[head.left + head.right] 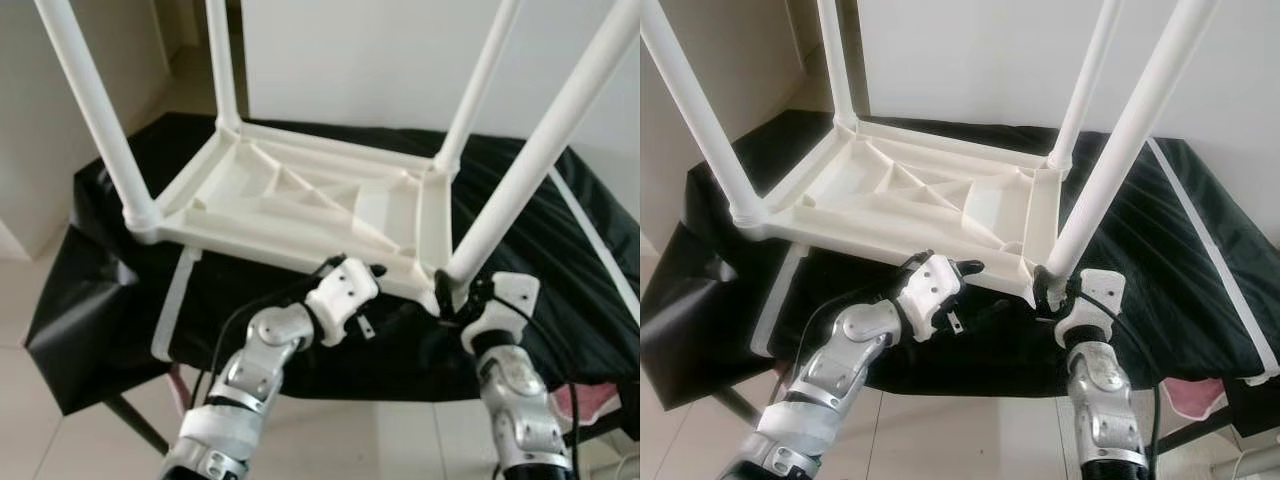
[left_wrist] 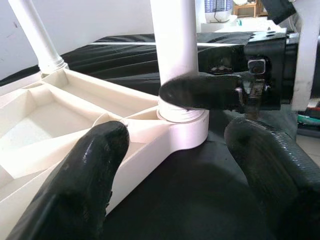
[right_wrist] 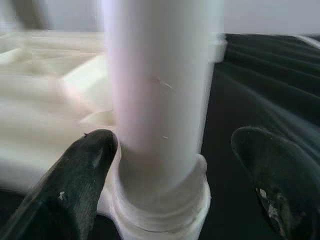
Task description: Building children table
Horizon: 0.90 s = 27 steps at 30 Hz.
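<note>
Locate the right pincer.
The right pincer sits at the near right corner of the upturned table, its fingers astride the base of that leg.

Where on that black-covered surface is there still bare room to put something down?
The black cover lies bare right of the upturned white table, out to its white edge strip, and in a narrower patch on the far left. The near edge is crowded: the left gripper reaches at the frame and the right gripper sits around the near right leg.
</note>
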### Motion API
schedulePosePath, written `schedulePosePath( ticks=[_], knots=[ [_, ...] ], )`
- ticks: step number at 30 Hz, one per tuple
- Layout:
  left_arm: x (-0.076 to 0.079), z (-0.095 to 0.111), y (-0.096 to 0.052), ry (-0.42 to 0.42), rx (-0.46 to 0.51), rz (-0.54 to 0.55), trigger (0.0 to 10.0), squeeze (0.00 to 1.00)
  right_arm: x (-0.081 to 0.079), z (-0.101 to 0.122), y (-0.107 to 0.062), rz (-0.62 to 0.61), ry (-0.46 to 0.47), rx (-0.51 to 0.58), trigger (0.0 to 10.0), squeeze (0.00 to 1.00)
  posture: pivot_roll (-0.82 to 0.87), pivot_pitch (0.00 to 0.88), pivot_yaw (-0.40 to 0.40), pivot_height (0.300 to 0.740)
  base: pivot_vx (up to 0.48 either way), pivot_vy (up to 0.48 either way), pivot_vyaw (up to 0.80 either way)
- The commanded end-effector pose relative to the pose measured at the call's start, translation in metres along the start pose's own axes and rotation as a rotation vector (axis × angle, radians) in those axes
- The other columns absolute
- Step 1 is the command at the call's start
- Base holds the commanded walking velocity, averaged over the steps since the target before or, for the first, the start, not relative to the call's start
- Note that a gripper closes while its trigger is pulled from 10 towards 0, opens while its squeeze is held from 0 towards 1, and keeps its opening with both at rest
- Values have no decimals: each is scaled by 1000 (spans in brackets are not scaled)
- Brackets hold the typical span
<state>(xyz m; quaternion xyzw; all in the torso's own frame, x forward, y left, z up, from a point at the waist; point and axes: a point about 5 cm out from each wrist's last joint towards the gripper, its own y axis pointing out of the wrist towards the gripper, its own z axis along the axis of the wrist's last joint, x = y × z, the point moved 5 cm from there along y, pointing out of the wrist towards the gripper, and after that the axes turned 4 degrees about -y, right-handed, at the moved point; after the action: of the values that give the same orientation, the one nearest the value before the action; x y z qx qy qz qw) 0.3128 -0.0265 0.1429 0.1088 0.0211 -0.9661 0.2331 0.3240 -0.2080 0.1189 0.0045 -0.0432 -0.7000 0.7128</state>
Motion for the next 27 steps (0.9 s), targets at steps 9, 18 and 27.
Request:
schedulePosePath(
  ticks=[9, 18, 27],
  knots=[
    [-10, 1, 1, 17, -3, 87, 10000, 0, -8, 5, 12, 294, -56, -7, 10000, 0, -35, 0, -57, 740, 0, 0, 0],
    [-10, 3, 2, 25, 0, 84, 10000, 0, -7, 4, 27, 396, -122, -36, 10000, 0, -29, 0, -54, 740, 0, 0, 0],
    [-12, 4, 0, 25, 3, 96, 10000, 0, -5, -7, 20, 454, -133, -76, 0, 0, -25, 0, -58, 740, 0, 0, 0]
  ],
)
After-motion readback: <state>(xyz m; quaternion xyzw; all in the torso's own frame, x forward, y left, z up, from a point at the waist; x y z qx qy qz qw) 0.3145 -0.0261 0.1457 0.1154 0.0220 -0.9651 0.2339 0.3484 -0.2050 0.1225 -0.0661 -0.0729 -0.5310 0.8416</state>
